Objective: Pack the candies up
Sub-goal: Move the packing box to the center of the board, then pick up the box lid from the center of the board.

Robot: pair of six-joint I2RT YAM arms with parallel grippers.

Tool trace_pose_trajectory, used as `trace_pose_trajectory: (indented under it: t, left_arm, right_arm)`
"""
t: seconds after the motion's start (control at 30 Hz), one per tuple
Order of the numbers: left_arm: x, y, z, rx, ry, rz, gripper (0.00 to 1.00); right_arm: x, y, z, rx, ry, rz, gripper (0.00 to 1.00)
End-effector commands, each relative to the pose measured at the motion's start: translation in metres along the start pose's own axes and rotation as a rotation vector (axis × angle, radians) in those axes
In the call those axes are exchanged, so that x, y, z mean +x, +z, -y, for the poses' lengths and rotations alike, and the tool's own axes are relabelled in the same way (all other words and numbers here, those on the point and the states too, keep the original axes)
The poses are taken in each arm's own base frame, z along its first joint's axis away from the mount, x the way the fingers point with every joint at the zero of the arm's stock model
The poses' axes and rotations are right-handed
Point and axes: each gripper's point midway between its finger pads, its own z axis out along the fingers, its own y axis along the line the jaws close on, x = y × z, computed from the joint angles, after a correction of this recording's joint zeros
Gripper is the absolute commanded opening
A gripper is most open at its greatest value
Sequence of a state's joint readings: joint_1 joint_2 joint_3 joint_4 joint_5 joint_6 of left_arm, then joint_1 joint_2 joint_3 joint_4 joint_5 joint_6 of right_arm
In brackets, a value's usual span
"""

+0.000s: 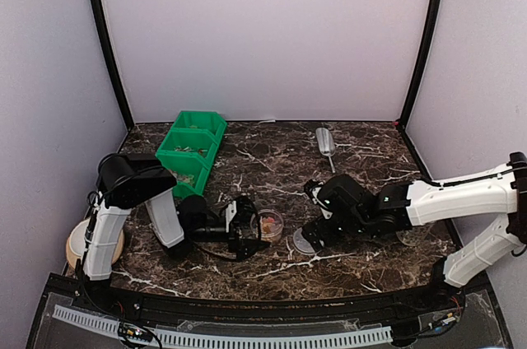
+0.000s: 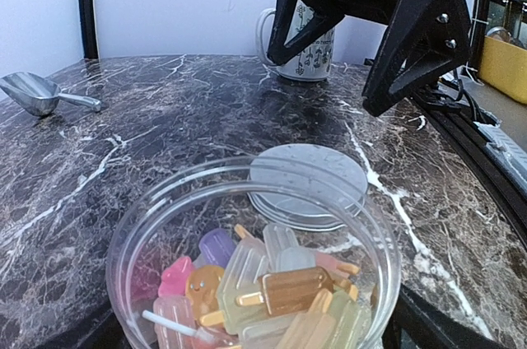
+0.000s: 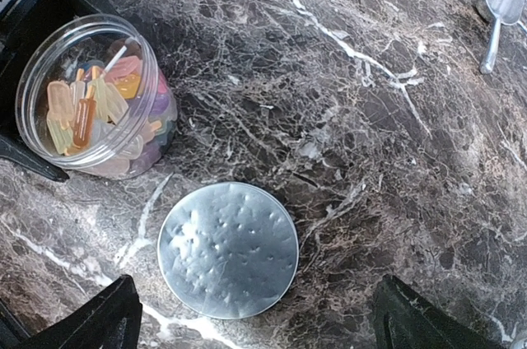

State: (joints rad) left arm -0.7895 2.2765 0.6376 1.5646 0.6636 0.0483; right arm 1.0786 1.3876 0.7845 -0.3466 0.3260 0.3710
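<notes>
As both gape, right pincer low over lid, left pincer flanking candies tub.

No legible txt, labels, brand names or nos. in any of the 3 views. Closest thing: a dark printed pattern on the white mug at the far side of the tabletop, seen from the left wrist cam. It's too small & partly hidden, so can't tell if any of it is lettering.
</notes>
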Motion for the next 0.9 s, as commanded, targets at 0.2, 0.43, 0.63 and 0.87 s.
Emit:
trace_pose_trajectory:
  t: [0.2, 0.43, 0.63, 0.87]
  left_arm:
    - [0.067, -0.017, 0.005, -0.069, -0.192, -0.28, 0.99]
    - [0.073, -0.022, 0.006, -0.105, -0.193, -0.326, 0.99]
    - [0.077, -0.026, 0.005, -0.128, -0.18, -0.35, 0.99]
    - [0.072, -0.037, 0.005, -0.171, -0.166, -0.329, 0.99]
  right_arm:
    - [-0.019, -0.006, -0.002, -0.002, 0.013, 0.017, 0.98]
    - [-0.023, -0.012, -0.001, 0.006, 0.007, 0.008, 0.98]
    - [-0.02, -0.008, -0.003, 0.005, -0.013, -0.032, 0.98]
    - [-0.016, -0.005, -0.006, -0.004, -0.021, -0.054, 0.99]
